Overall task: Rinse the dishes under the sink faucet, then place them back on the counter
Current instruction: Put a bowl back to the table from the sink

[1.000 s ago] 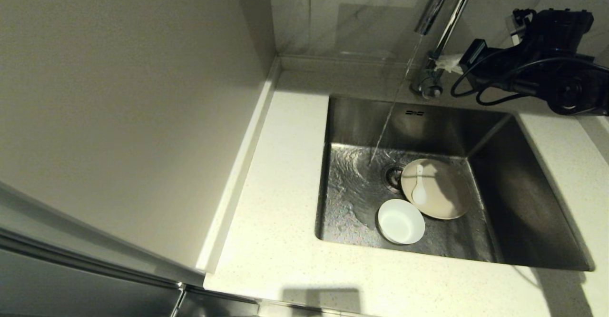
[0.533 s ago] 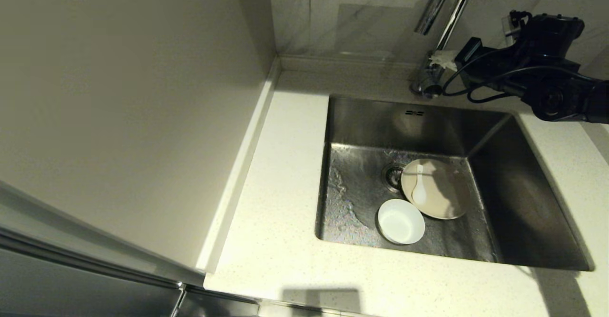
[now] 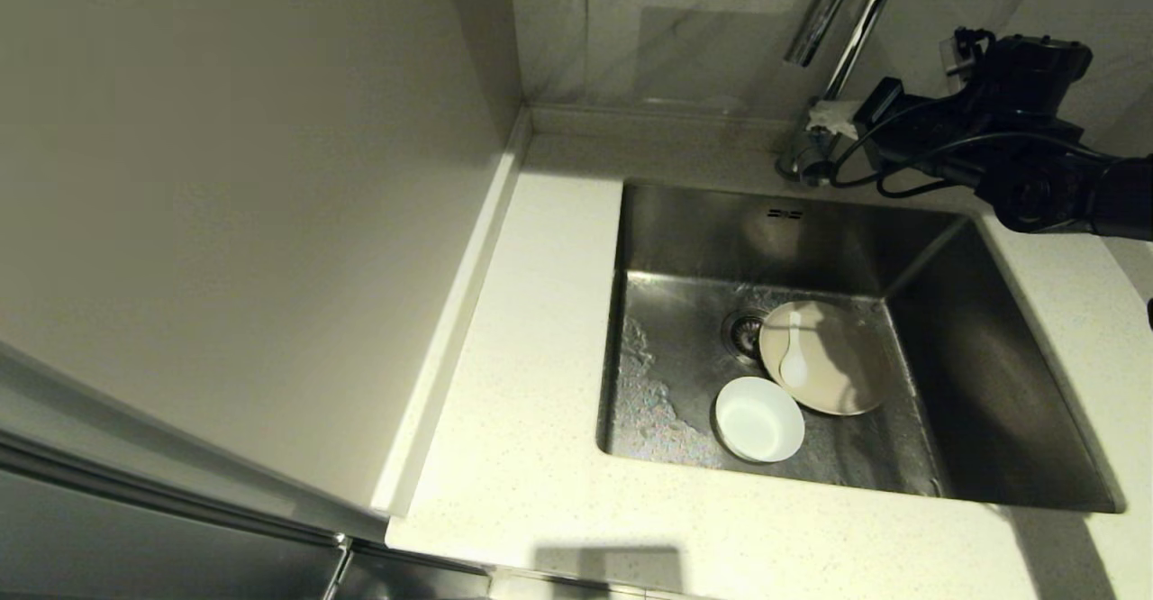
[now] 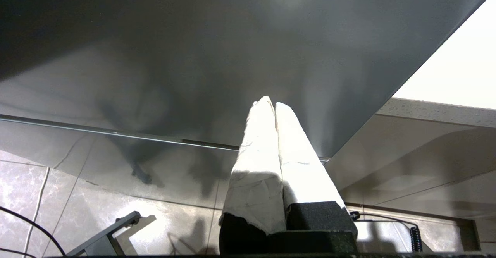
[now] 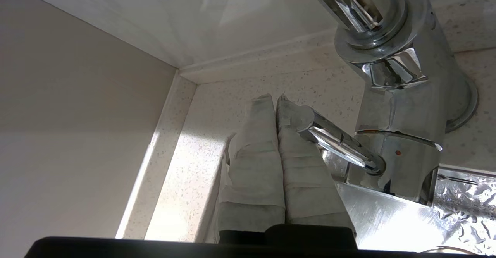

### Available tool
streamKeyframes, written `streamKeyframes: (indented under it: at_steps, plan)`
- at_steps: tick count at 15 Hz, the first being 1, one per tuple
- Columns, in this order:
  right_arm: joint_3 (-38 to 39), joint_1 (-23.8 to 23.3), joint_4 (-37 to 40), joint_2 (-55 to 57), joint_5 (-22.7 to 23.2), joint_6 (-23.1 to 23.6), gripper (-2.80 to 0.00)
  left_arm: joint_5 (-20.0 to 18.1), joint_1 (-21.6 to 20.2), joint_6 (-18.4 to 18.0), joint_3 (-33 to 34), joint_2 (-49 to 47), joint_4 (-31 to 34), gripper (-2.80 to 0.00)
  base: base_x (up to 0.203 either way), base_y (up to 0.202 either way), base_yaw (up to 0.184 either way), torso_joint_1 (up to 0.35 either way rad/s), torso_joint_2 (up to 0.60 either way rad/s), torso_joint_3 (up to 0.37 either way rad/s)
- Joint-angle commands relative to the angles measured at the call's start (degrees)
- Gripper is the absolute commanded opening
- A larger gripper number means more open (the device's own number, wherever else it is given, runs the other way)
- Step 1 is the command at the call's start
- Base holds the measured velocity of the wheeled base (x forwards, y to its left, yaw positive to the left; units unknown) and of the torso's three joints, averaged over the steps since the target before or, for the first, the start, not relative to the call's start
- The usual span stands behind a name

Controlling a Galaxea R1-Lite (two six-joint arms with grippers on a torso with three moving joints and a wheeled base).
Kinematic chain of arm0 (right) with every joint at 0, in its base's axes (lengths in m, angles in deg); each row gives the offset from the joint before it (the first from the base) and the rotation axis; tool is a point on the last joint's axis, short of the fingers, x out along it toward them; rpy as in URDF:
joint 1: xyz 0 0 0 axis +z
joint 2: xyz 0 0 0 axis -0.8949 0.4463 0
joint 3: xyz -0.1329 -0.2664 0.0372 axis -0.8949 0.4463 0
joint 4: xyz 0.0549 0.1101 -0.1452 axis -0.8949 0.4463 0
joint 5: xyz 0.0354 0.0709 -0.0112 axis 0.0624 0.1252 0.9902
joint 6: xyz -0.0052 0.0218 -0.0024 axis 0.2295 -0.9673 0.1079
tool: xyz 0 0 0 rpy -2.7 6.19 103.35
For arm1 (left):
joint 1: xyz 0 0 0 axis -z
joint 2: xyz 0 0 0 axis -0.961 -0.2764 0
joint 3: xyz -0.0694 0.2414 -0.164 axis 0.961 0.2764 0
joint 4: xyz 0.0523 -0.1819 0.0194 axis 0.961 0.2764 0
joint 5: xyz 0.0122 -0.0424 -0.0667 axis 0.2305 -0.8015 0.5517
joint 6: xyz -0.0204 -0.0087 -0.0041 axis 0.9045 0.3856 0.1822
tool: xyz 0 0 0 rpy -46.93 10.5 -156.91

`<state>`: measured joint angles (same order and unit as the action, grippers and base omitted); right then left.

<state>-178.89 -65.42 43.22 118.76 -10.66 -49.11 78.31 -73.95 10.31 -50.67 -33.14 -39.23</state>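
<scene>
Right gripper (image 5: 274, 99): fingers pressed together, tips against the faucet (image 5: 391, 95) handle.
Left gripper (image 4: 271, 105): fingers together, parked low.
Plate (image 3: 827, 359): in the sink (image 3: 991, 375), spoon (image 3: 793, 357) on it.
Bowl (image 3: 759, 420): touching the plate.

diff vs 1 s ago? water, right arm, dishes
The water has stopped: a second ago a stream ran from the faucet into the sink; now none. The right pincer, shut, has shifted left and slightly down at the faucet lever, holding nothing. Unchanged: plate with spoon on it, bowl, all on the sink floor; left pincer parked, shut.
</scene>
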Motion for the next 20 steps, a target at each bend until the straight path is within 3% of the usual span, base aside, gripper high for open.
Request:
streamKeyframes:
  at_steps: [1, 6, 10, 14, 17, 20]
  plan:
    - [0.07, -0.01, -0.06, -0.27, 0.18, -0.25, -2.8, 0.04, 0.0, 0.04, 0.0, 0.18, -0.02, -2.8, 0.0, 0.0, 0.0, 0.0, 0.0, 0.0]
    - [4.94, 0.08, 0.11, -5.4, 1.67, -0.2, -2.8, 0.04, 0.0, 0.04, 0.0, 0.18, -0.02, -2.8, 0.0, 0.0, 0.0, 0.0, 0.0, 0.0]
    - [17.68, -0.12, 0.03, -15.39, 4.29, 0.0, -2.8, 0.04, 0.0, 0.04, 0.0, 0.18, -0.02, -2.8, 0.0, 0.0, 0.0, 0.0, 0.0, 0.0]
    - [33.99, -0.84, 0.22, -24.19, 2.77, 3.84, -2.8, 0.04, 0.0, 0.04, 0.0, 0.18, -0.02, -2.8, 0.0, 0.0, 0.0, 0.0, 0.0, 0.0]
    - [46.27, -1.29, 4.68, -29.03, -4.96, 11.72, -2.8, 0.04, 0.0, 0.04, 0.0, 0.18, -0.02, -2.8, 0.0, 0.0, 0.0, 0.0, 0.0, 0.0]
    - [49.05, -1.45, 18.69, -30.17, -15.84, 30.71, -2.8, 0.04, 0.0, 0.04, 0.0, 0.18, -0.02, -2.8, 0.0, 0.0, 0.0, 0.0, 0.0, 0.0]
